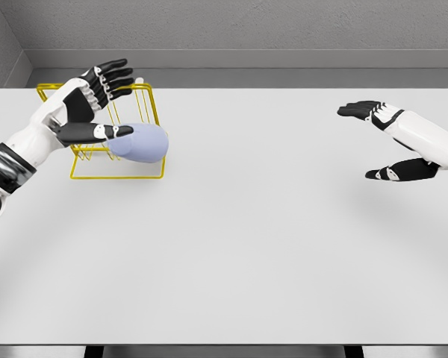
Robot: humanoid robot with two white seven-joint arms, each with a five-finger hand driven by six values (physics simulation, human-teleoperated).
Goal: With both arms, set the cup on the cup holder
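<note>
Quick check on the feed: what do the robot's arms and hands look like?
Both arms are glossy white shells with dark joint bands. The left hand and right hand are five-fingered, with black fingers, white knuckle segments and white-backed palms. No cables or markings visible.

Left hand's fingers (108, 78) slightly parted, right hand's close together

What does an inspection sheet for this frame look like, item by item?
Surface: white table, flat, mostly bare.
Job's things: pale blue cup lying tilted on its side over the yellow wire cup holder at the far left.
Clutter: nothing seen.
Grippers: left hand at the cup, fingers slightly parted above it, thumb against it; whether it grips is unclear. Right hand open, apart at the right, holding nothing.
Cables: nothing seen.
Surroundings: grey wall behind the table.
</note>
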